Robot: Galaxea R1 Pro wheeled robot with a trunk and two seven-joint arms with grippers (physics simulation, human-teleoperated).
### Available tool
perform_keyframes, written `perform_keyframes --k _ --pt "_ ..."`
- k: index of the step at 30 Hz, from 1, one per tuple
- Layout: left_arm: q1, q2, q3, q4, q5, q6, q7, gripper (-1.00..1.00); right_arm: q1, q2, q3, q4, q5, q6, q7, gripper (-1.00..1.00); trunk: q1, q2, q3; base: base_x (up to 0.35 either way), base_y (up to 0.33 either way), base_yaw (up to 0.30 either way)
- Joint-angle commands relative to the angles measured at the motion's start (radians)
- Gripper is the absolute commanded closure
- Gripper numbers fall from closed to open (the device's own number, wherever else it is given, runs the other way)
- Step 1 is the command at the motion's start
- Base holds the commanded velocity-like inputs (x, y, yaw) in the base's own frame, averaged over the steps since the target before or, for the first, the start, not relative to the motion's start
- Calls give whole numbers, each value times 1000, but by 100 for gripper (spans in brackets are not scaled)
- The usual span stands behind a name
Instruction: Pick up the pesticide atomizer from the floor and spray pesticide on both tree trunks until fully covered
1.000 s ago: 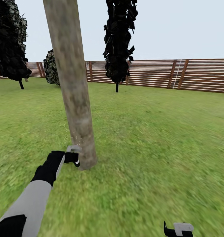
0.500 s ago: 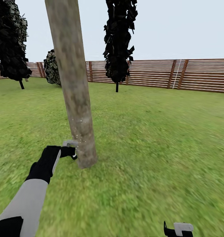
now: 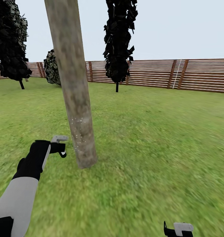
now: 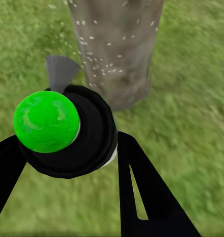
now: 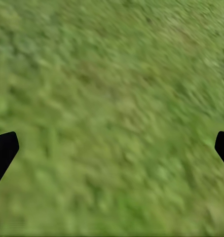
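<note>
Spraying is being aimed at the tree trunk (image 4: pixel 117 44); the atomizer (image 4: pixel 67 131), pinched in the left gripper (image 3: pixel 59 149) jaws, is best swept upward; right jaws are spread.

A fenced garden under open grey sky: blotchy green grass lawn (image 3: pixel 151 138), brown horizontal-slat wooden fence (image 3: pixel 197 75), a mottled grey-tan tree trunk (image 3: pixel 74 85), dark leafy trees (image 3: pixel 120 39).

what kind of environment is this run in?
Looks like a simulated fenced garden: a grass lawn, a brown slatted wooden fence along the far edge, and trees, including a thick bare trunk up close.
</note>
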Motion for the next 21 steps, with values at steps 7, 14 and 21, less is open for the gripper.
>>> perform_keyframes --k 7,14,21 --pt "2 0 1 9 -13 2 -4 100 -1 0 -5 2 11 -2 -5 -100 0 0 -1 100 -226 116" --pt "2 0 1 10 -13 4 -3 100 -1 -2 -5 2 11 -2 -3 -100 0 0 -1 16 -271 7" --pt "20 9 0 15 -14 5 -2 100 -1 -2 -5 2 11 -2 -4 -100 0 0 -1 10 -275 0"
